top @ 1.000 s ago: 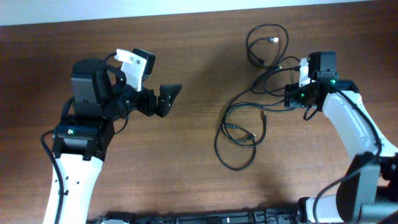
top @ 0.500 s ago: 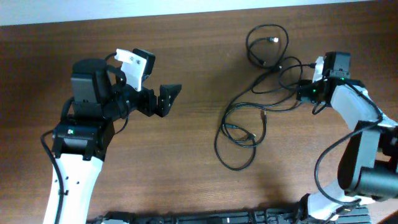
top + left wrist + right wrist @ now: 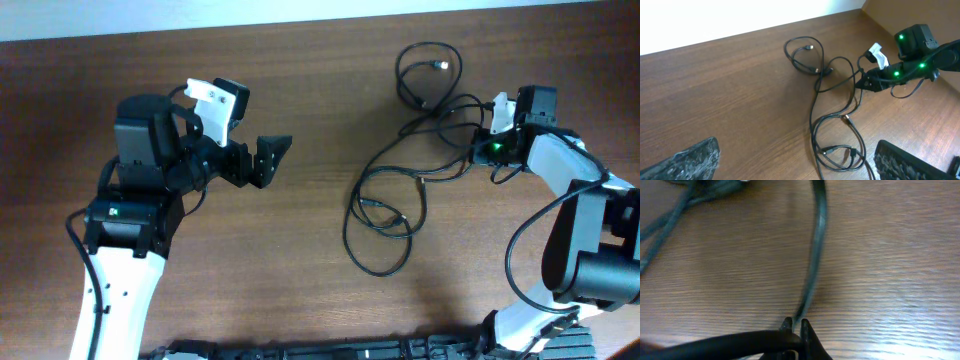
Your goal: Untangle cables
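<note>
Sprawling in loose loops on the brown wooden worktop (image 3: 320,90), the thin black flexible cables (image 3: 420,176) lie just beside the right hand (image 3: 478,150), on its side facing the left hand (image 3: 272,158). The right hand's fingertips are pressed together, pinching one strand. The left hand hovers spread wide, well apart, with bare wood between.

You have open table (image 3: 310,260) left of the cables (image 3: 388,215), out to the left gripper (image 3: 270,158), whose jaws stand apart. Right of the cables, the right gripper (image 3: 474,152), pinched on a strand, and its arm (image 3: 560,172) block entry. Below the cables is open wood.
</note>
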